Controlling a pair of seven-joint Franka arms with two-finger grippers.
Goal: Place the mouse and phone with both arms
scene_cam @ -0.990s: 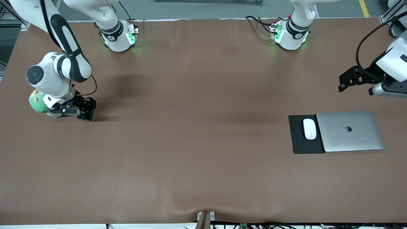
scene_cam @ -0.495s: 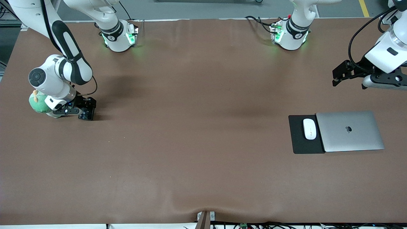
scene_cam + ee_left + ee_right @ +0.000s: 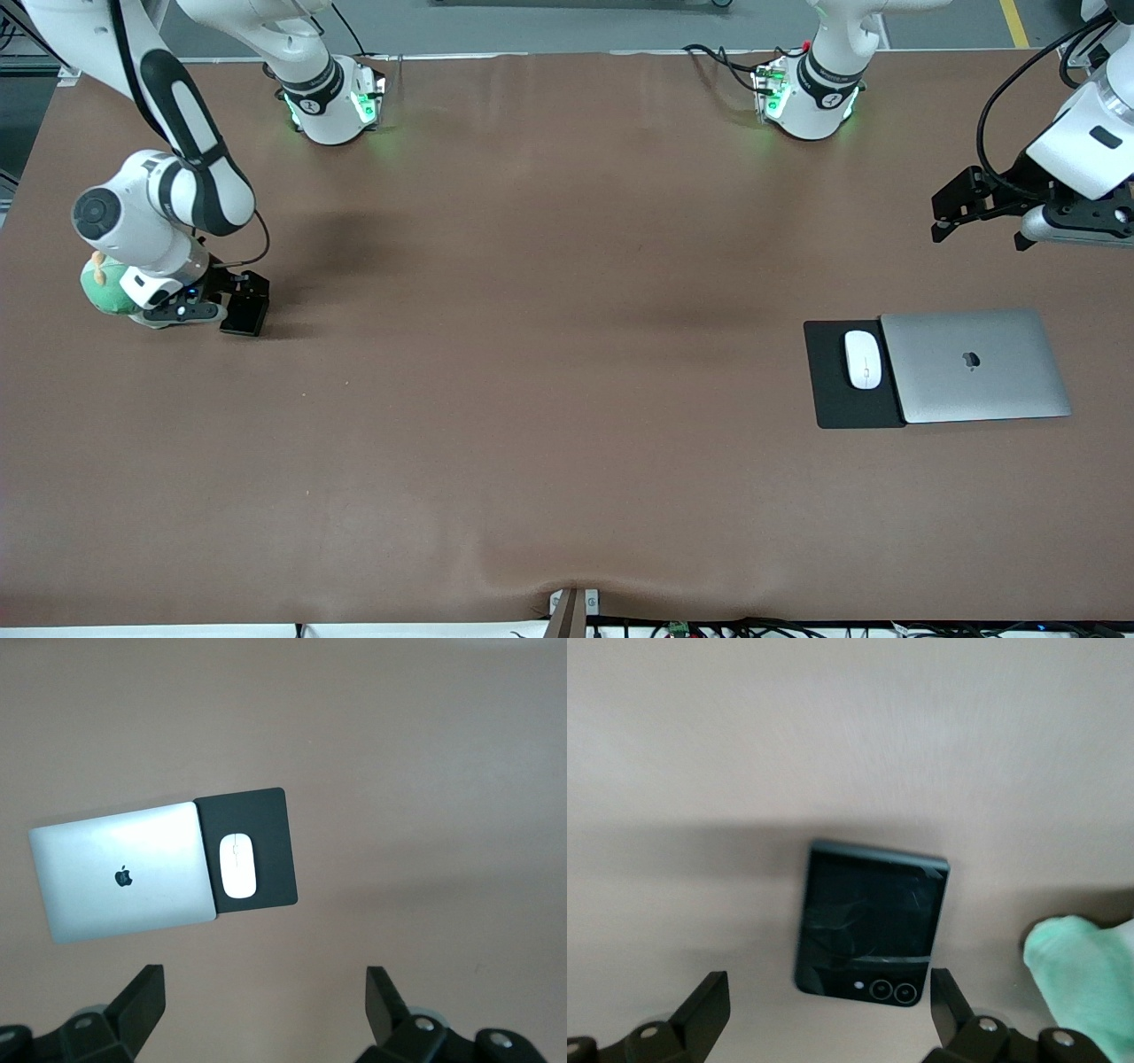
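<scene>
The phone (image 3: 245, 317), a black glossy slab with two camera rings, lies flat on the table at the right arm's end. In the right wrist view it (image 3: 871, 930) lies between the spread fingers and touches neither. My right gripper (image 3: 237, 297) (image 3: 828, 1019) is open and low over it. The white mouse (image 3: 862, 359) (image 3: 237, 865) rests on a black mat (image 3: 837, 403) (image 3: 275, 815) at the left arm's end. My left gripper (image 3: 944, 213) (image 3: 266, 992) is open and empty, high over bare table.
A closed silver laptop (image 3: 974, 365) (image 3: 124, 873) lies on the mat's edge beside the mouse. A green plush toy (image 3: 102, 292) (image 3: 1085, 979) sits right by the right gripper and the phone. The table edge is close to both.
The right gripper has drawn back a little from the phone, which now lies free. The left arm has barely moved.
</scene>
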